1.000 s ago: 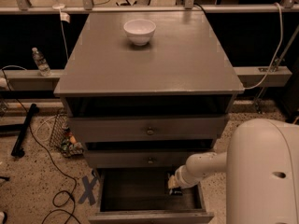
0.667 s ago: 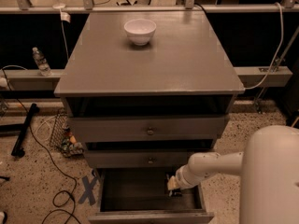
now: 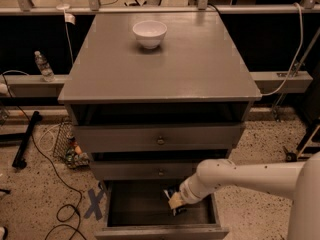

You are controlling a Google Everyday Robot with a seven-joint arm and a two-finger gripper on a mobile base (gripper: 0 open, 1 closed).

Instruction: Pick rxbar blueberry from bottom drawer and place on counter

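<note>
Speckled floor, bottle on ledge

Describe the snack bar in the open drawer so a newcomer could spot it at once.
Below the grey counter carrying the white bowl, go to the bottom drawer, the only one pulled open. Toward its right side the pincer reaches in, and the rxbar blueberry lies right at it. It is a small, flat, dark wrapper with pale markings, far smaller than the bowl.
</note>
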